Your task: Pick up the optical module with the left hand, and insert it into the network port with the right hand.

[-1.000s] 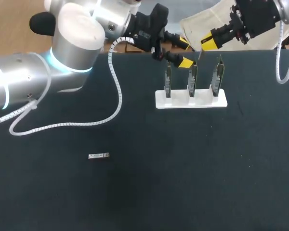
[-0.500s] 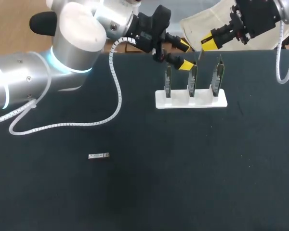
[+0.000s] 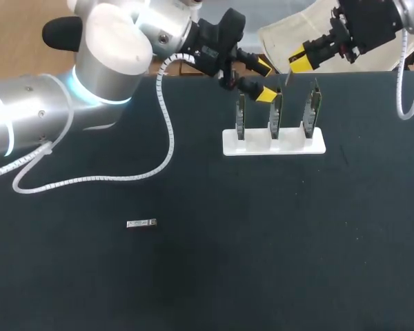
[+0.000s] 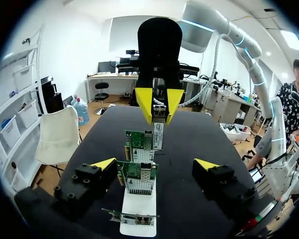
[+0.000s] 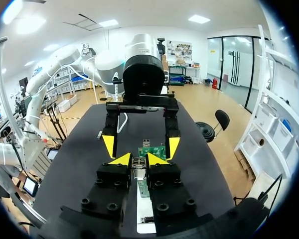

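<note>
Yellow-tipped right gripper (image 3: 294,64) pinches an optical module (image 5: 138,163) at upper right, above network cards (image 3: 274,114) (three, in a white holder (image 3: 274,145)); left gripper (image 3: 264,80) gapes wide beside them; another module (image 3: 141,223) lies lower left.

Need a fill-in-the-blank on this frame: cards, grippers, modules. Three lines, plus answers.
1. The white stand holds ___ upright network cards.
2. The left gripper has its fingers ___, with nothing held between them.
3. The right gripper is shut on an optical module; a second module lies flat on the black ___.
Missing words: three; open; table.
</note>
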Motion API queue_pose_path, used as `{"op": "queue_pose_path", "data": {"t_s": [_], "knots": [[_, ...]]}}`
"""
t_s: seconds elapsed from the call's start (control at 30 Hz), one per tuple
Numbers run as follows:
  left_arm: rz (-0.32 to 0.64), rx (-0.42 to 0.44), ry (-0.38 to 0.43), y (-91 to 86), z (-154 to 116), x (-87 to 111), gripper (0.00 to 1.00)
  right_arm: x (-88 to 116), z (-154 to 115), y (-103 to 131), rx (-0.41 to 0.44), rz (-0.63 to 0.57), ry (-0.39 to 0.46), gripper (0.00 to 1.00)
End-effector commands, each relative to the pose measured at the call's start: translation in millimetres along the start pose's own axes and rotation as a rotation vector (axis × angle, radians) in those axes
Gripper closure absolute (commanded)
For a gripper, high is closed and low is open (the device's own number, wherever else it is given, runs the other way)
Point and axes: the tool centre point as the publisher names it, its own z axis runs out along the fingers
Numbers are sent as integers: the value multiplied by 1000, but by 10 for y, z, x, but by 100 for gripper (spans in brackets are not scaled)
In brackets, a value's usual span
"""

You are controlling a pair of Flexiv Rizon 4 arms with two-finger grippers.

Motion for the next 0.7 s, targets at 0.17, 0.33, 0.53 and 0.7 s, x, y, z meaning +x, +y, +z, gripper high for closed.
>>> {"op": "queue_pose_path", "data": {"t_s": [0.17, 0.33, 0.53, 0.7], "knots": [[-8, 16, 5, 53, 2, 5, 0, -2, 6, 4, 1, -5, 3, 100], [-8, 16, 5, 53, 2, 5, 0, -10, 21, -4, -1, -19, 12, 100], [-8, 16, 5, 53, 2, 5, 0, -11, 65, -12, -7, -41, 28, 100], [-8, 16, 5, 53, 2, 5, 0, -14, 119, 5, -7, -77, 51, 100]]}}
